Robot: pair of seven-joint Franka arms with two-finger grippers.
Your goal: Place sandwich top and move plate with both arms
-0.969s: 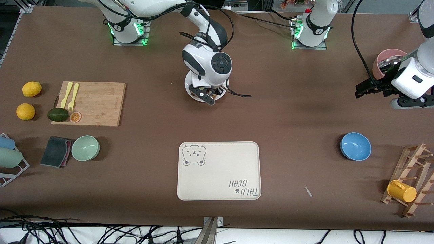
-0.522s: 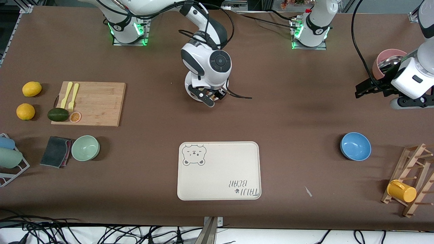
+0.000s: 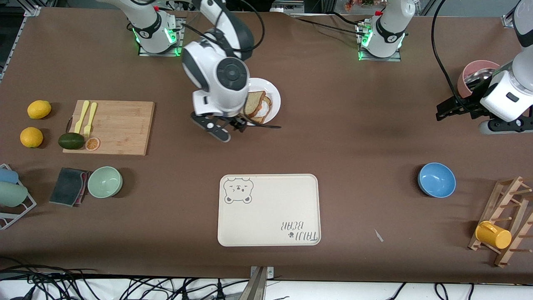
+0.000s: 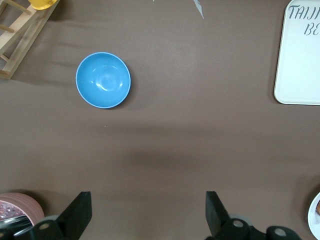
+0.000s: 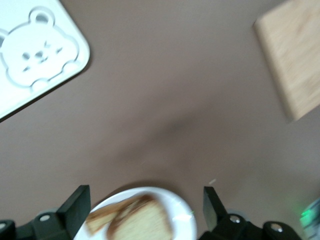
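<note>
Cutting board: the pale rectangular bamboo cutting board (image 3: 112, 127) lies on the desk toward the right arm's end, well apart from the right arm's jaws. I judge it has no part in this task.

Right arm: the white jointed right arm (image 3: 216, 79) hangs its jaws over the plate's edge and the bare desk beside it. They stand wide with nothing between them, which fits a slice already set down.

Plate: the small round glossy white plate (image 3: 272, 89) sits on the desk, partly under the right arm's jaws. In the right wrist view its rim (image 5: 185, 210) shows between the two fingers.

Sandwich top: the brown wholemeal bread slice with darker crust (image 3: 255, 103) lies flat on the plate, clear of the jaws and slightly askew on what is under it. A bit of white shows at its edge, so it seems to cover the filling.

Tray: the cream rectangular tray with a bear drawing (image 3: 268, 210) lies bare, well apart from both pairs of jaws. It is probably where the plate goes.

Bowl: the round blue bowl (image 4: 103, 80) rests near the left arm's jaws but is not touched.

Left arm: the white left arm (image 3: 506, 96) waits at its own end of the desk. Its jaws are wide and empty over bare desk, ready, I judge, to share the plate carry.
</note>
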